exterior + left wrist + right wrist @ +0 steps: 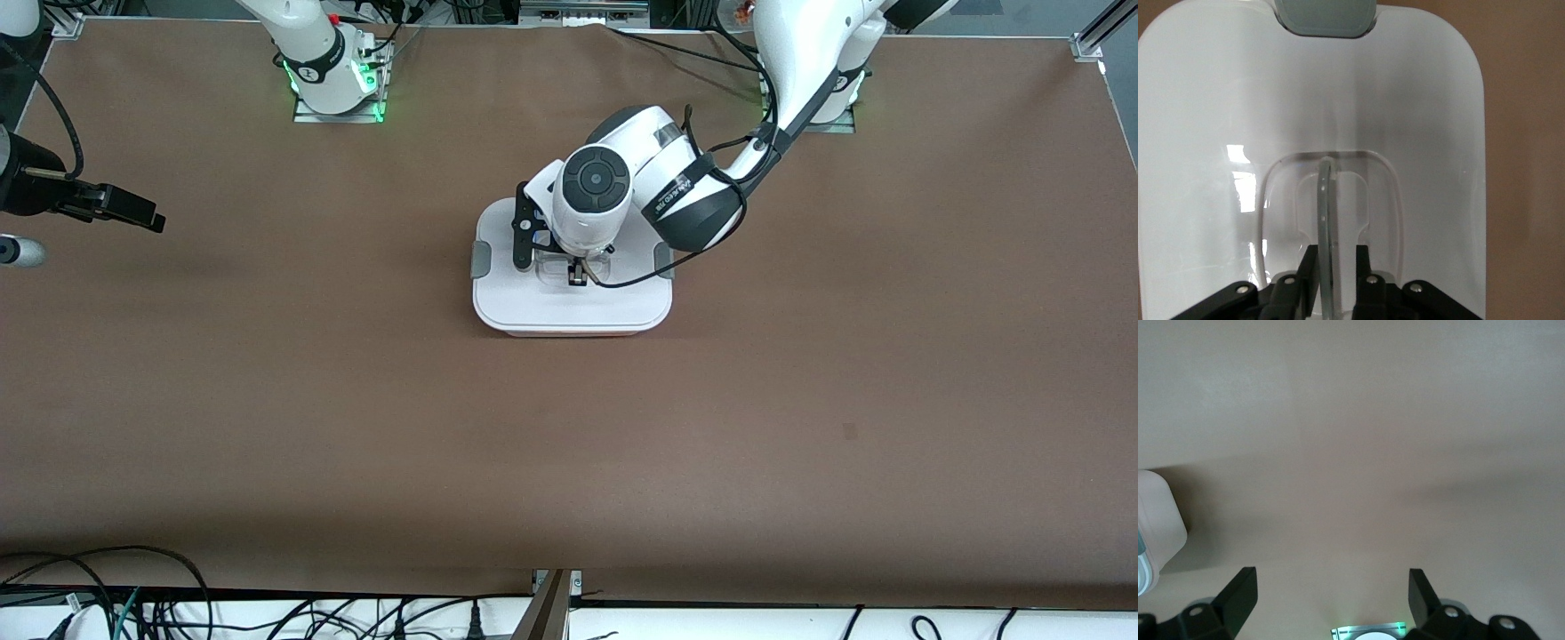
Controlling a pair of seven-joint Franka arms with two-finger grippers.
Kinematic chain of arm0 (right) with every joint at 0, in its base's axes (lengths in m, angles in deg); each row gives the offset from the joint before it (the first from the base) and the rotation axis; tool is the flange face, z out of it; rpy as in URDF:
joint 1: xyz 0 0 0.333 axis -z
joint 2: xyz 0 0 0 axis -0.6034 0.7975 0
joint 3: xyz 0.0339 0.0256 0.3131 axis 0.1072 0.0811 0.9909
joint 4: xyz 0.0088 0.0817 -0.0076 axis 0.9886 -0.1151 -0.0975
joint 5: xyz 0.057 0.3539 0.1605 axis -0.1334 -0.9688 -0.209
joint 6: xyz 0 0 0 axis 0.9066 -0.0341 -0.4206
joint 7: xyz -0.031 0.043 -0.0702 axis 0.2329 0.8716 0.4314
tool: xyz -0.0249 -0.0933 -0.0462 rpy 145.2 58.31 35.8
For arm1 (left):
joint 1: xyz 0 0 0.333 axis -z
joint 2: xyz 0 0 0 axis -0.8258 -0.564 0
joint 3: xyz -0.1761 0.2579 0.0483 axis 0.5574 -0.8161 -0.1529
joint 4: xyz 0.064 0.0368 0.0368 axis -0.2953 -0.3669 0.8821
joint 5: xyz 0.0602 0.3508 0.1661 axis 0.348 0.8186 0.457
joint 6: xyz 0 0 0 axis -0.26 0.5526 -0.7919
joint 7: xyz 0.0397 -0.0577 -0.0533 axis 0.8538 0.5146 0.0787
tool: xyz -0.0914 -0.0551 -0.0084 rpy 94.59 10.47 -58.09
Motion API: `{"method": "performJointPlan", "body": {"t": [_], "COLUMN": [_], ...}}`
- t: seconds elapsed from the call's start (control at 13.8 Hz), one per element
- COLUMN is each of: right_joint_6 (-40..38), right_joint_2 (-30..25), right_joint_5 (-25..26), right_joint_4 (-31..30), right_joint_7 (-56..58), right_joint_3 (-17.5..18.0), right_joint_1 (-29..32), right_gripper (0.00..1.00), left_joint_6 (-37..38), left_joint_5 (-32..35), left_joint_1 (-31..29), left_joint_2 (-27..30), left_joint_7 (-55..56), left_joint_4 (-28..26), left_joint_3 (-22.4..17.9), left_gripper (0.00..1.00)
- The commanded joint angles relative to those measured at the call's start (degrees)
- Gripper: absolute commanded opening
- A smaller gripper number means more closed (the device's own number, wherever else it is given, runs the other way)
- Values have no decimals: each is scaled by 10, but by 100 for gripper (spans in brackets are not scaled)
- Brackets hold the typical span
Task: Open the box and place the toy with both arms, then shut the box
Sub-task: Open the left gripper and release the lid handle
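Brown tabletop bears the box; left fingers straddle its handle, right fingers spread wide.

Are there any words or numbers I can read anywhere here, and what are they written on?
White lettering on the black band of the left arm: too small and tilted to read.
The box: no words or numbers on its lid in the front view or the left wrist view.
Right wrist view: no text.
Nothing else carries writing.
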Motion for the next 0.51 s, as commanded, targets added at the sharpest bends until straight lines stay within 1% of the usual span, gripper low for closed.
{"method": "performJointPlan", "body": {"t": [0.0, 0.15, 0.22, 0.44], "right_joint_6": [-1, -1, -2, -1], "right_joint_2": [-1, -1, -1, -1], "right_joint_5": [6, 7, 6, 6], "right_joint_4": [6, 6, 6, 6], "right_joint_7": [6, 6, 7, 6], "right_joint_3": [-3, -3, -3, -2], "right_joint_1": [-6, -7, -7, -8], "right_gripper": [100, 100, 100, 100], "left_joint_6": [17, 68, 95, 200], "left_joint_5": [13, 4, 2, 3], "left_joint_1": [-10, -28, -50, -120], "left_joint_2": [11, 34, 50, 126], "left_joint_7": [10, 17, 30, 93], "left_joint_4": [10, 16, 16, 16], "left_joint_3": [-1, 0, 1, 1], "left_gripper": [100, 100, 100, 100]}}
